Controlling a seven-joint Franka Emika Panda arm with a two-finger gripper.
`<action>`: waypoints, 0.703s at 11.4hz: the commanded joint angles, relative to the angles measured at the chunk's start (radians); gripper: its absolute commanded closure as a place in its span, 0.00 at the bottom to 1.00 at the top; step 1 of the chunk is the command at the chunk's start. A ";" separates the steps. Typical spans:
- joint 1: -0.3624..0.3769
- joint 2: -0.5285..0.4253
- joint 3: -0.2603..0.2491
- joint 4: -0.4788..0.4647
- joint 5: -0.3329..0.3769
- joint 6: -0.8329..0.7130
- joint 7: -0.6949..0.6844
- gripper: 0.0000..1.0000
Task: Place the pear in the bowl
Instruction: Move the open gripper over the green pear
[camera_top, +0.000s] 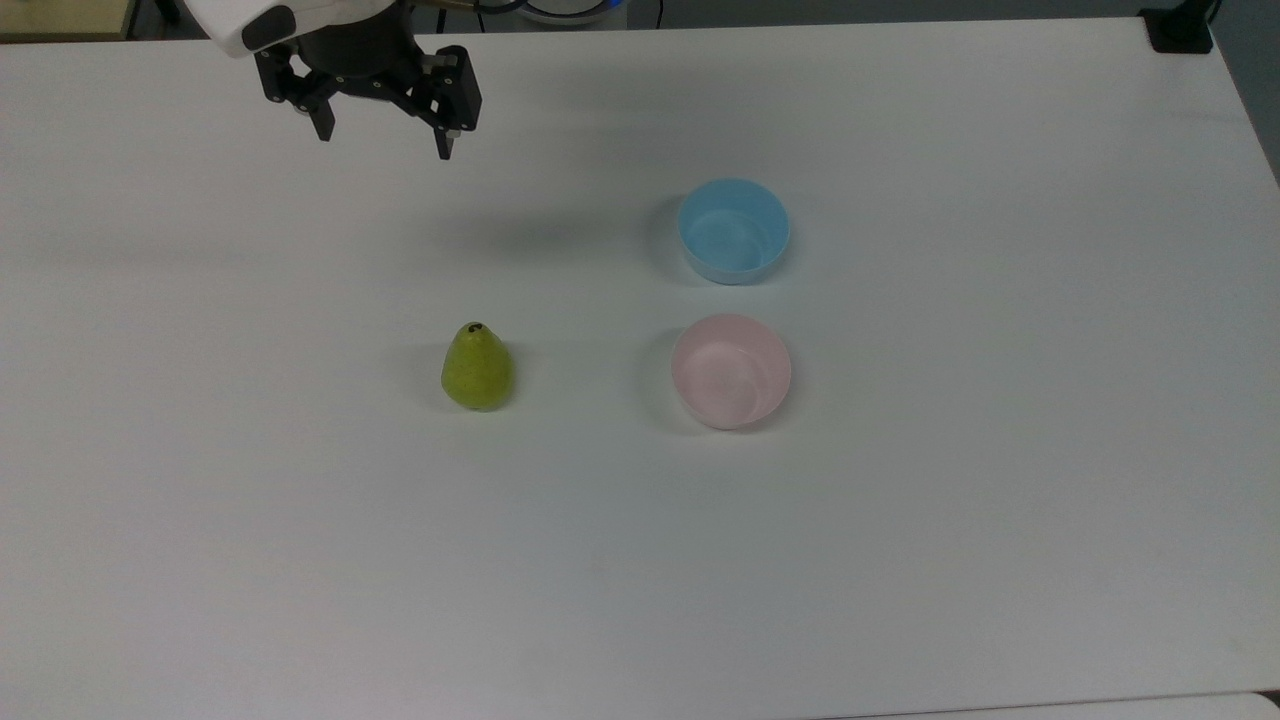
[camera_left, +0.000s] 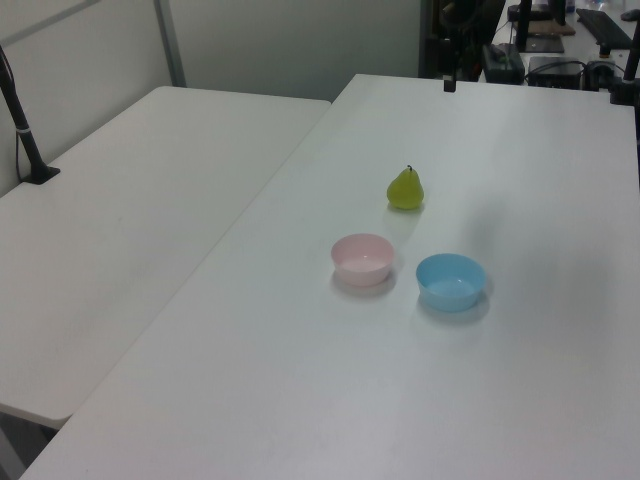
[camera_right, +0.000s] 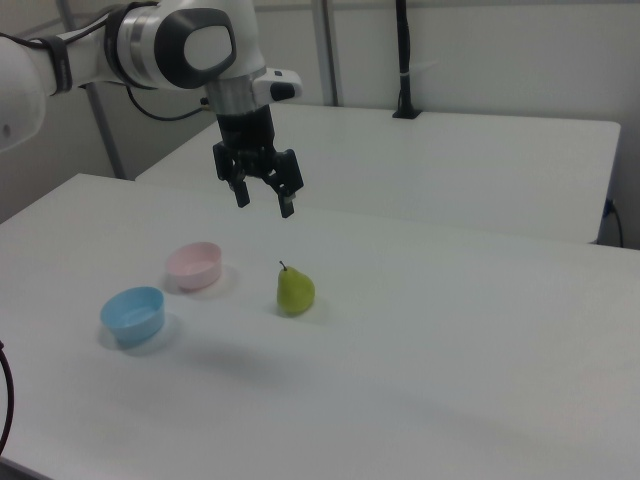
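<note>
Top view, pear (camera_top: 478, 367) beside pink bowl (camera_top: 731, 371), tool (camera_top: 385, 146) open above

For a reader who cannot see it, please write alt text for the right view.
An open robot gripper hangs in the air above a white table, over a yellow-green pear standing upright. To the right view's left of the pear sit an empty pink bowl and an empty light blue bowl.

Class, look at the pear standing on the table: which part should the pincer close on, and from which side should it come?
Probably the wide lower belly of the pear, coming from straight above: it stands upright, stem up, with bare table all round. The open pincer hangs above it.
</note>
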 joint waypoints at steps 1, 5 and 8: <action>0.000 -0.029 0.000 -0.031 0.018 -0.003 -0.006 0.00; 0.017 -0.024 -0.003 -0.031 0.016 -0.003 -0.009 0.00; 0.039 -0.016 -0.008 -0.031 0.018 -0.003 -0.008 0.00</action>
